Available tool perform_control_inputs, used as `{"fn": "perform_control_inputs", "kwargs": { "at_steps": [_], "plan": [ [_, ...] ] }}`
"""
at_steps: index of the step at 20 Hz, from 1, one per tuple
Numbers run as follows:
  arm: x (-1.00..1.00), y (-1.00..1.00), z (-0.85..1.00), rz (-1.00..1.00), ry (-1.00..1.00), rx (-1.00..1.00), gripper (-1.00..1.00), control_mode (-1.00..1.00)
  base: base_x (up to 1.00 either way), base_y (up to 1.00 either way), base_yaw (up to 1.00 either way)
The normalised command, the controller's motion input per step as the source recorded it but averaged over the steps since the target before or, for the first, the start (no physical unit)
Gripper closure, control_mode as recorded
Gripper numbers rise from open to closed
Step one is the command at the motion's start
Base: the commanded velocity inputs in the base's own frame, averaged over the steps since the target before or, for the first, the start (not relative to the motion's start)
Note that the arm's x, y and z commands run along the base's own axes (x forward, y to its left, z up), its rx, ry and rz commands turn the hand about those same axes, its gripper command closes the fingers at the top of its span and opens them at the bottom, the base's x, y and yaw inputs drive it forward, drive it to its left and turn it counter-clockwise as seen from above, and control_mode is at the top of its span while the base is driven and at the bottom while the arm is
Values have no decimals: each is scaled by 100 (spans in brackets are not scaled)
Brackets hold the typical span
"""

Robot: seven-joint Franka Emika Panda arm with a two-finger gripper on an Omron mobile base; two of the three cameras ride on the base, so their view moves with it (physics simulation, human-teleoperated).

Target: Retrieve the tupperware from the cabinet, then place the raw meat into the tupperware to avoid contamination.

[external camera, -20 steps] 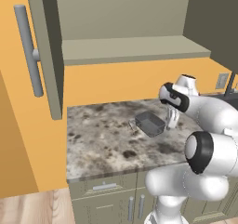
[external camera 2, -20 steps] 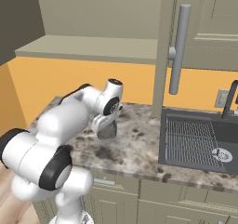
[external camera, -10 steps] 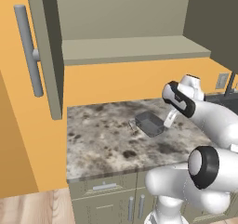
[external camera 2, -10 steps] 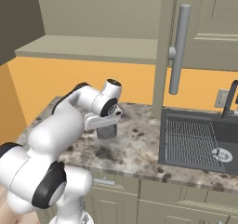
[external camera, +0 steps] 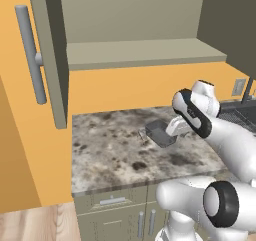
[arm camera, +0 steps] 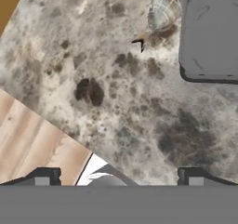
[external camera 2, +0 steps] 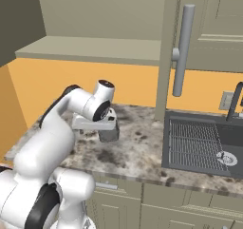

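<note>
The end effector (arm camera: 116, 174) hangs with jaws wide apart, gripping nothing, over the speckled counter (arm camera: 116, 102), the hand view alone showing the tupperware (arm camera: 209, 32) at its 1 o'clock, apart, while the base views add the open cabinet (external camera: 145, 52) beyond.

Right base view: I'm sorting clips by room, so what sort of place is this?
A kitchen, rendered rather than real. A speckled stone counter runs over low cabinets, a dark sink with a faucet sits at its right, and an open wall cabinet with a bar-handled door hangs above. A smoky tupperware sits on the counter.
</note>
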Motion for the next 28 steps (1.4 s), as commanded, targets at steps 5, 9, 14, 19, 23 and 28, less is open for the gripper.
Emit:
{"fn": "perform_control_inputs", "kwargs": {
  "at_steps": [5,9,14,19,23,28],
  "plan": [
    [-13,37,18,-20,0,-7,-100,-100,0,0,0],
    [-14,40,1,-18,0,-8,-100,-100,0,0,0],
    [-11,36,0,-17,0,-7,-100,-100,0,0,0],
    [0,29,-2,-17,0,-6,-100,-100,0,0,0],
    [22,17,-15,-16,0,-6,-100,-100,0,0,0],
    [34,9,-16,-11,-1,-7,-100,-100,0,0,0]
  ]
}}
